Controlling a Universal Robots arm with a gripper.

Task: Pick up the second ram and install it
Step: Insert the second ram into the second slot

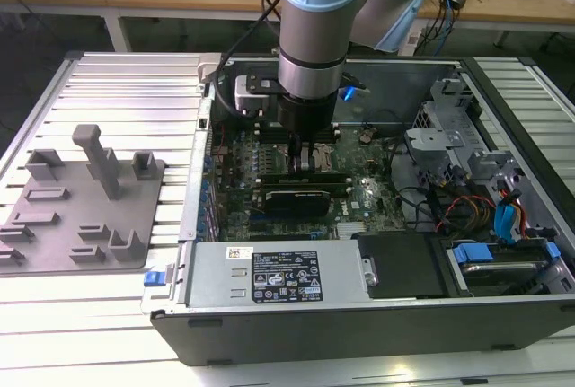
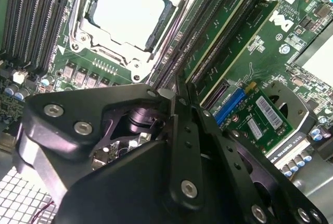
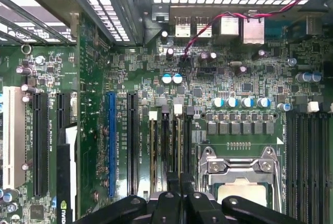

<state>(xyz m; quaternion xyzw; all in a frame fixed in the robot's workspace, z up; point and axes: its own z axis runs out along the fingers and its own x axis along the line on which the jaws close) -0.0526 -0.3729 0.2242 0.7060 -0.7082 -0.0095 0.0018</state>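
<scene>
end effector: down inside the open PC case, right beside the CPU socket, over the memory slots. It also sits at the frame edge in both wrist views.
end effector state: shut. The tip sits right over the slots.
second ram: long green stick standing on edge in a slot next to the CPU socket, parallel to the socket's side. Its middle runs under the end effector tip. In the exterior view it is a dark strip under the tool. Cannot tell if it is fully seated.
neighbour stick: second green stick, two slots further from the CPU socket, parallel to the first.
CPU socket, first wrist view: metal frame with pale lid, empty dark slots on its far side too.
motherboard: lies flat in the case, with the socket near its middle.
graphics card: beyond the memory slots from the CPU socket, towards the power supply.
holder tray: grey plastic, on the slatted bench, well apart from the CPU socket, outside the case on the exterior view's left.
</scene>
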